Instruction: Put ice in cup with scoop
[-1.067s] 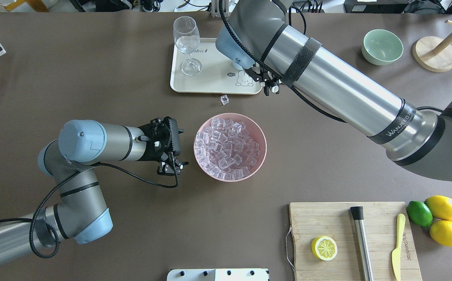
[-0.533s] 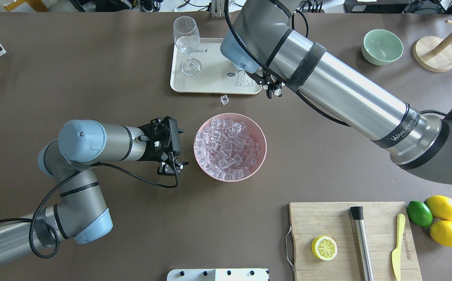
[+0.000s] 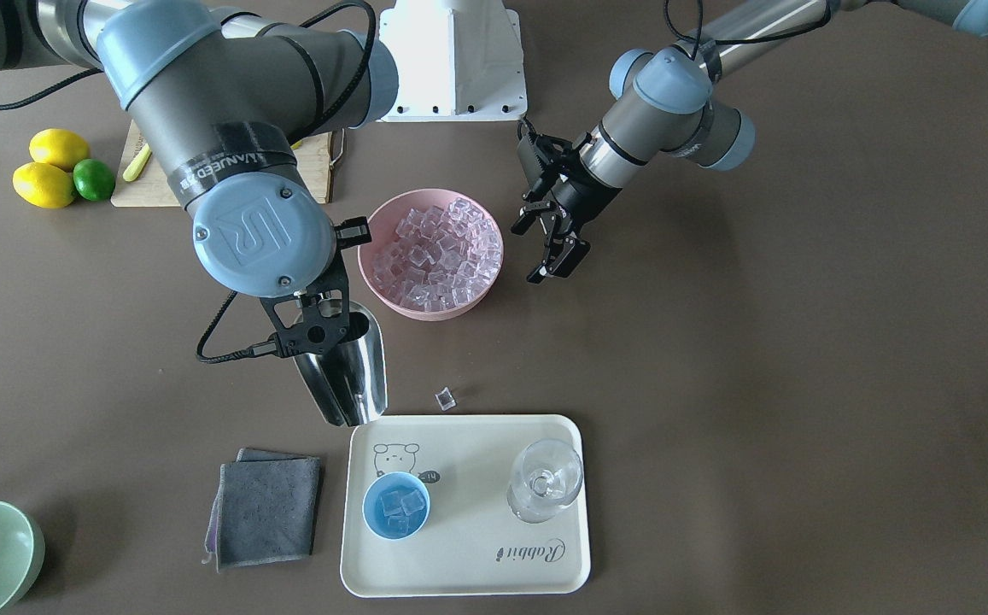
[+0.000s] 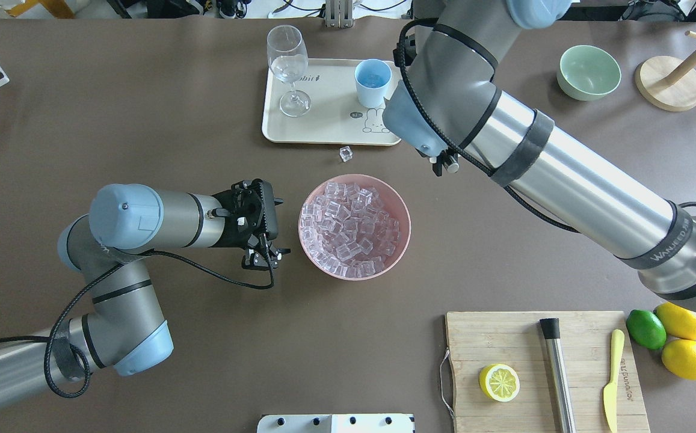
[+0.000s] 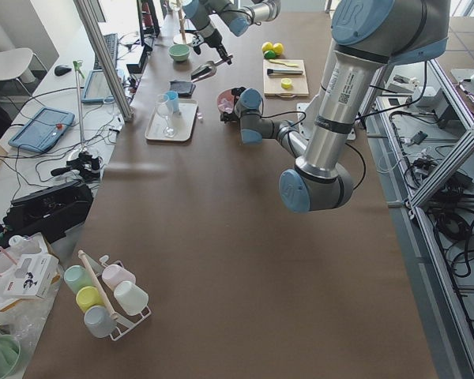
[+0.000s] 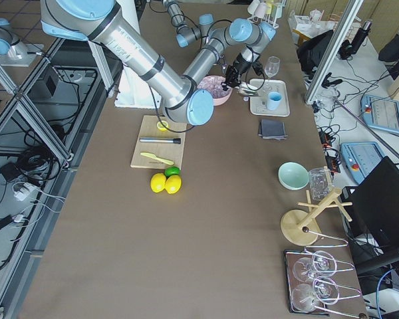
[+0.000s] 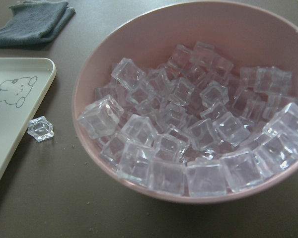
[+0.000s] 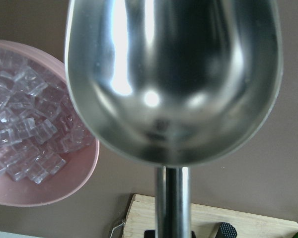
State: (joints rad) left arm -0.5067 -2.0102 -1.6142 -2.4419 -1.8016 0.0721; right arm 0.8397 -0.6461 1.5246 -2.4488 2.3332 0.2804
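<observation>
My right gripper (image 3: 316,331) is shut on the handle of the steel scoop (image 3: 345,372), held above the table between the pink bowl of ice (image 3: 430,254) and the tray. The scoop's trough (image 8: 171,79) is empty in the right wrist view. The light-blue cup (image 3: 396,504) stands on the tray with a few ice cubes inside; it also shows in the overhead view (image 4: 373,81). One loose cube (image 3: 445,399) lies on the table near the tray. My left gripper (image 3: 549,246) is open and empty beside the bowl (image 4: 354,225). In the overhead view my right arm hides the scoop.
A clear stemmed glass (image 3: 545,481) stands on the cream tray (image 3: 468,461). A grey cloth (image 3: 267,508) lies beside the tray. A pale-green bowl (image 4: 588,72) is at the far right. A cutting board (image 4: 504,337) holds a lemon half, steel cylinder and knife.
My right arm has swung right and back from over the tray, which uncovers the blue cup. The left arm and the bowl have not moved.
</observation>
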